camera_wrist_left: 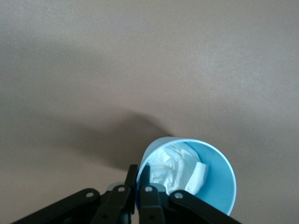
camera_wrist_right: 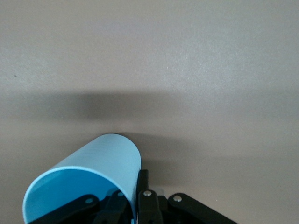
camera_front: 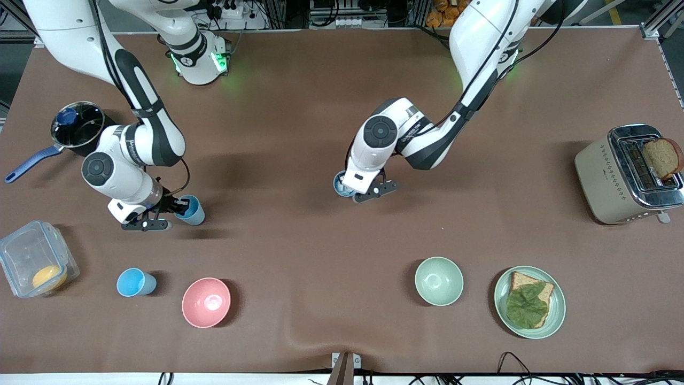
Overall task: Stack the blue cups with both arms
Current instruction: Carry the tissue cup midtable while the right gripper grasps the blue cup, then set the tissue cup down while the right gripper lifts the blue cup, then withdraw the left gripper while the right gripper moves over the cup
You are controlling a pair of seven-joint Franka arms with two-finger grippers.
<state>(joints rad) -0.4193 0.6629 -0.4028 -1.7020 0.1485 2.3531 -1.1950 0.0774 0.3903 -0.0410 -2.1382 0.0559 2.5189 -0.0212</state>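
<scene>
My right gripper (camera_front: 179,206) is shut on the rim of a bright blue cup (camera_front: 191,209), one finger inside and one outside, and holds it tilted just over the table toward the right arm's end. In the right wrist view the gripper (camera_wrist_right: 138,179) pinches the cup's wall (camera_wrist_right: 103,158). My left gripper (camera_front: 347,190) is shut on the rim of a paler blue cup (camera_front: 340,183) over the table's middle. The left wrist view shows the gripper (camera_wrist_left: 138,175) on that cup (camera_wrist_left: 215,186), with crumpled white paper (camera_wrist_left: 180,163) inside. A third blue cup (camera_front: 133,282) stands beside the pink bowl (camera_front: 206,302).
A pot with a blue handle (camera_front: 77,125) and a clear box holding an orange thing (camera_front: 32,264) are at the right arm's end. A pale green bowl (camera_front: 438,280), a plate with bread and lettuce (camera_front: 529,302) and a toaster (camera_front: 625,174) are toward the left arm's end.
</scene>
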